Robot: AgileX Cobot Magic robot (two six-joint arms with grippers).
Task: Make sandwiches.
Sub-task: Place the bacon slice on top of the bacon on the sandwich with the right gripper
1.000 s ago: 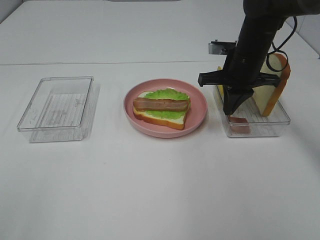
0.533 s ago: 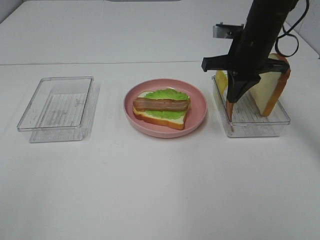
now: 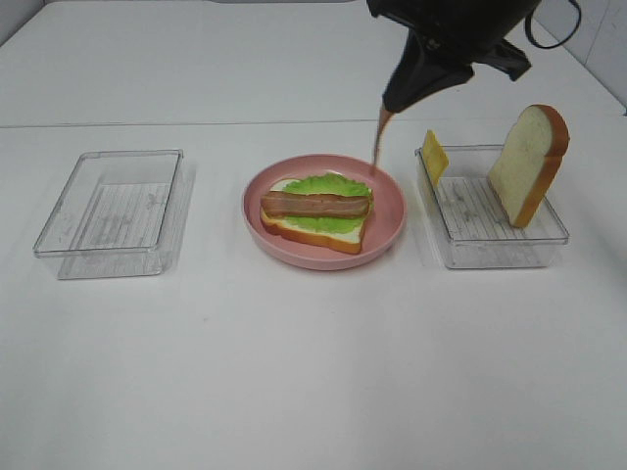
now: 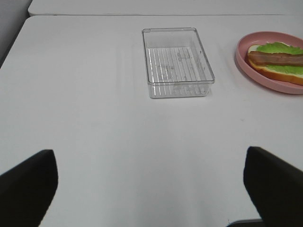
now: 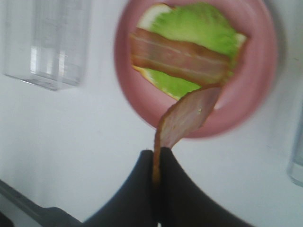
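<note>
A half-built sandwich [image 3: 315, 211] lies on the pink plate [image 3: 390, 211]: a bread slice, green lettuce and one bacon strip. My right gripper [image 3: 394, 101] hangs above the plate's far right rim, shut on a second bacon strip [image 3: 377, 137] that dangles from it. The right wrist view shows this strip [image 5: 189, 116] pinched between the fingertips [image 5: 156, 153], hanging over the plate [image 5: 265, 85] beside the sandwich [image 5: 189, 56]. My left gripper [image 4: 151, 187] stands open and holds nothing, well back from the plate [image 4: 246, 61].
A clear container [image 3: 500, 240] right of the plate holds an upright bread slice [image 3: 529, 162] and a yellow cheese square [image 3: 434, 157]. Another clear container [image 3: 108, 211] sits empty on the left, also seen from the left wrist [image 4: 177, 61].
My right gripper lifted the bacon strip out of the right container and carried it up and left, over the plate's edge. The left arm has not moved.
</note>
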